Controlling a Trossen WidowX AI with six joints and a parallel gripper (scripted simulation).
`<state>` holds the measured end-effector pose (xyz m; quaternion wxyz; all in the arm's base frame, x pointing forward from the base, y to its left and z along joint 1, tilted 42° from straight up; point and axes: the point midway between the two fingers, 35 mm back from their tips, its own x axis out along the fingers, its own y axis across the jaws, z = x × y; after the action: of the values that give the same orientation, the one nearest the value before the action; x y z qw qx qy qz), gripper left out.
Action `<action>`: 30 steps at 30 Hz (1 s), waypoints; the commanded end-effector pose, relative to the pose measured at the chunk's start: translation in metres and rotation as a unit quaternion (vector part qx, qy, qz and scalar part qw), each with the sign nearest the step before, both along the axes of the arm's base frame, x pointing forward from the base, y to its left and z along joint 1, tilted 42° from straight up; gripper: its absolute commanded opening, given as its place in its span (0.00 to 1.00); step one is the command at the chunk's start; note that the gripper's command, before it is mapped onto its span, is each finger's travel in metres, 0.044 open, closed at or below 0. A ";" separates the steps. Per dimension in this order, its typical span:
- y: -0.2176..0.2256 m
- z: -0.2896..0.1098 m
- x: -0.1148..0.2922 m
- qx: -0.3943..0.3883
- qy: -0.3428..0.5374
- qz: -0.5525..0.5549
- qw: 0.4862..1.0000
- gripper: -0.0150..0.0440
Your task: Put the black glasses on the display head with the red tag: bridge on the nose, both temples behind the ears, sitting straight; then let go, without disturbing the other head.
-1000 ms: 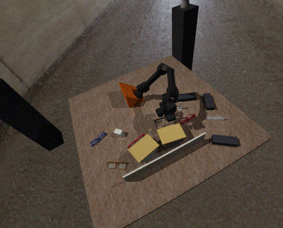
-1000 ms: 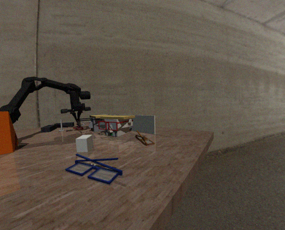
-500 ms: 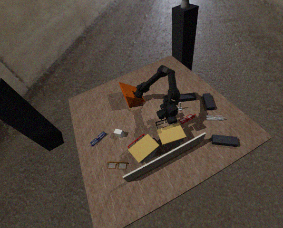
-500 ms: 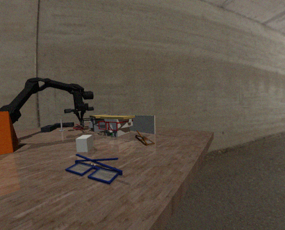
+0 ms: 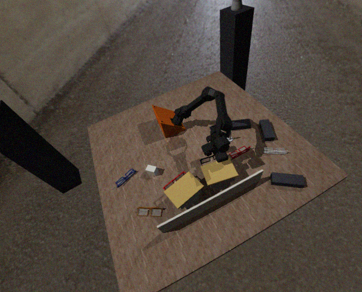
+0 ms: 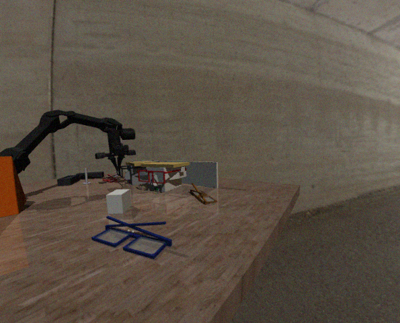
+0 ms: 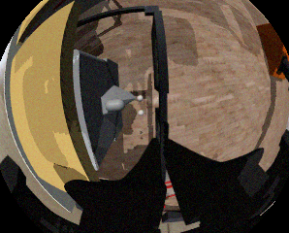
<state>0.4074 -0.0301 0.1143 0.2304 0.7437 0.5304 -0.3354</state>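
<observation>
My gripper (image 5: 218, 157) (image 6: 118, 169) (image 7: 159, 142) is shut on the black glasses (image 5: 207, 160) (image 7: 159, 72). It holds them by the frame, just in front of the right display head (image 5: 219, 172) (image 7: 38, 111). That head is a box with a yellow top, and the wrist view shows its dark face with a grey nose (image 7: 115, 100) close to the glasses. The glasses are not touching the nose. The left display head (image 5: 183, 189) (image 6: 158, 175) wears red glasses (image 5: 174, 180) (image 6: 151, 175). I cannot make out the red tag.
A long grey panel (image 5: 210, 201) (image 6: 202, 173) stands behind the heads. Around them lie red glasses (image 5: 240, 151), silver glasses (image 5: 275, 151), blue glasses (image 5: 125, 177) (image 6: 132, 236), brown glasses (image 5: 149, 212) (image 6: 202, 194), a white cube (image 5: 151, 168) (image 6: 118, 201), dark cases (image 5: 288, 179) (image 5: 267, 129) and an orange wedge (image 5: 165, 120) (image 6: 0, 188).
</observation>
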 end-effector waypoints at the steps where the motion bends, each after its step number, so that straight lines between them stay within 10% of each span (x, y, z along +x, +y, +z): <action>1: -0.001 0.000 0.006 0.001 0.000 -0.001 1.000 0.25; 30: -0.003 -0.002 0.019 0.001 0.001 0.000 1.000 0.25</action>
<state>0.4258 -0.0336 0.1124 0.2307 0.7431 0.5315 -0.3350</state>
